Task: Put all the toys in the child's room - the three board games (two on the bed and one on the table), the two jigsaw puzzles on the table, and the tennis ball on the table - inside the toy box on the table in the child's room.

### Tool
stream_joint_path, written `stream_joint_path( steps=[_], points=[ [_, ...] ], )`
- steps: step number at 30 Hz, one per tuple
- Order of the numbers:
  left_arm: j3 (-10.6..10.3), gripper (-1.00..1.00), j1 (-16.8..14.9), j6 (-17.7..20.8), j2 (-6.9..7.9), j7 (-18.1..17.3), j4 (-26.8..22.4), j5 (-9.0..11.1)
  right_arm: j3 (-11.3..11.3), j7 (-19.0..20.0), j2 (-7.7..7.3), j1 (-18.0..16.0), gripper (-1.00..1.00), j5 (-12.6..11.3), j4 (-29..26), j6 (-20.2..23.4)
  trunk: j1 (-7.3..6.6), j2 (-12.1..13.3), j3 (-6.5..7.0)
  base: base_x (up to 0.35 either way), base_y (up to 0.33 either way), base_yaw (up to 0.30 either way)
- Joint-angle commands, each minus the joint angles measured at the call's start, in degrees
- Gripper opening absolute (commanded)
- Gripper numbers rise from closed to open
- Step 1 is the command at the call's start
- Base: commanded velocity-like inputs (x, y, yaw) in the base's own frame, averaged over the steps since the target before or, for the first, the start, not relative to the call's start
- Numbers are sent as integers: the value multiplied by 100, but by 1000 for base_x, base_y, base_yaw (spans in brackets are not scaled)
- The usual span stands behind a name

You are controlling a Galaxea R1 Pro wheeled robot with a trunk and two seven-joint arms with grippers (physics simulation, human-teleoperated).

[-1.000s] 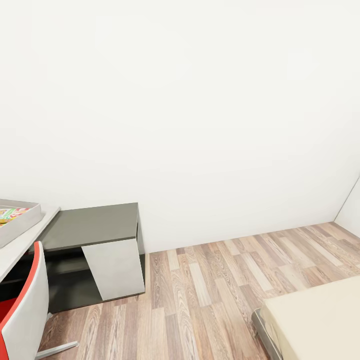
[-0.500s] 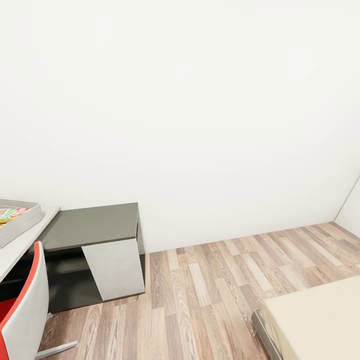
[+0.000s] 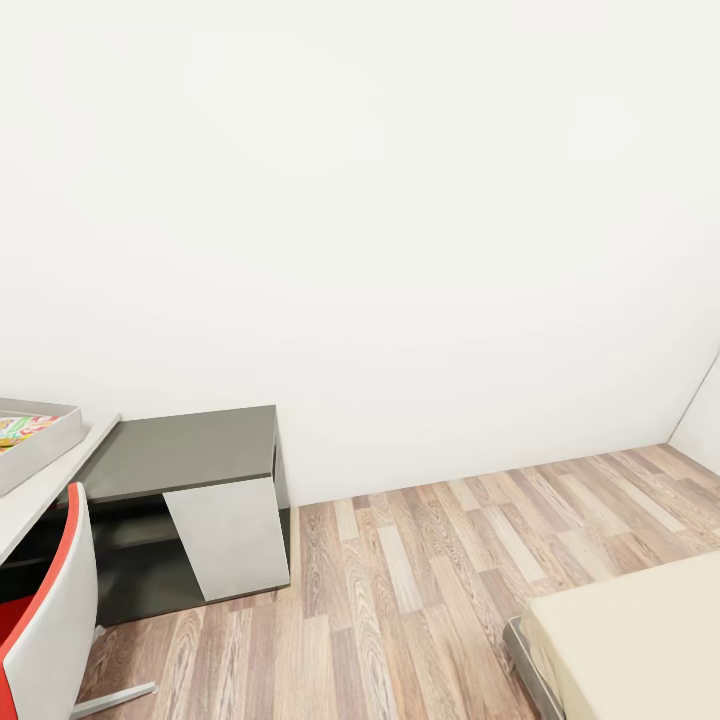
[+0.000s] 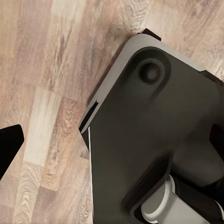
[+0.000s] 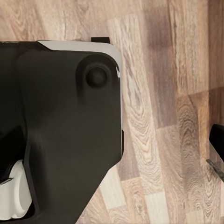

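Observation:
At the head view's far left edge, the grey toy box (image 3: 48, 438) sits on the light-grey table (image 3: 45, 488). A flat toy printed in red, green and yellow (image 3: 20, 428) lies inside it; I cannot tell which toy it is. A bare beige corner of the bed (image 3: 640, 640) shows at the bottom right. The tennis ball and the jigsaw puzzles are out of view. My left gripper (image 4: 112, 144) hangs open over the wood floor and my own dark base (image 4: 154, 140). My right gripper (image 5: 112, 149) is open too, with one black fingertip (image 5: 217, 142) over the planks.
The table's lower dark-grey wing (image 3: 190, 450) with its white front panel (image 3: 232, 535) stands against the white wall. A red and white chair (image 3: 50, 610) is at the bottom left. Wood-plank floor (image 3: 420, 580) stretches between the table and the bed.

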Motion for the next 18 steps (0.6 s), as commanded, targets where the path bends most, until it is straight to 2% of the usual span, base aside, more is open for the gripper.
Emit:
stream_joint_path(
  steps=[1,18],
  points=[
    [-45,100,-1,25,5,42,-20,46,49,-32,-2,-1,100,-37,-19,36,3,-12,-13,0,0,0],
    [-45,100,-1,25,5,42,-20,46,49,-32,7,-1,100,-37,-19,29,3,-12,-13,0,0,0]
  ],
)
